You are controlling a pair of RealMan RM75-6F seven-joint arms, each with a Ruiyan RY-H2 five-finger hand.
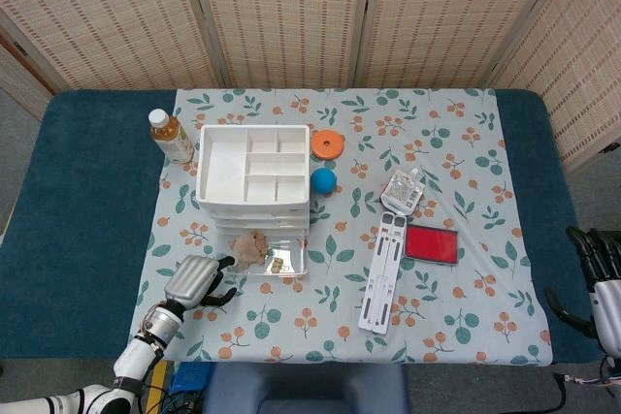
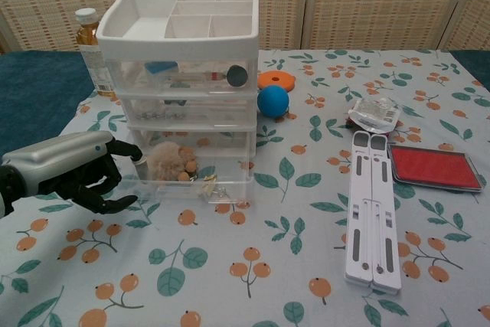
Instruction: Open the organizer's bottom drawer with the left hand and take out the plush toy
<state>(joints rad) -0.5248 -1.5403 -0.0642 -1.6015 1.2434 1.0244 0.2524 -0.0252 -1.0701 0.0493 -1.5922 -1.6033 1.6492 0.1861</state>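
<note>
The white organizer (image 1: 254,176) (image 2: 184,51) stands left of centre on the cloth. Its clear bottom drawer (image 1: 262,257) (image 2: 184,178) is pulled well out toward me. A tan plush toy (image 1: 251,247) (image 2: 164,160) lies in the drawer's left part, beside small loose items. My left hand (image 1: 196,281) (image 2: 73,170) sits at the drawer's front left corner, with a black fingertip (image 2: 138,155) hooked on that corner. My right hand (image 1: 594,257) rests off the cloth at the table's right edge, holding nothing, its fingers apart.
A tea bottle (image 1: 171,136) stands left of the organizer. An orange disc (image 1: 328,143) and a blue ball (image 1: 323,180) lie to its right. Further right are a clear packet (image 1: 402,190), a white folding stand (image 1: 383,273) and a red pad (image 1: 432,242).
</note>
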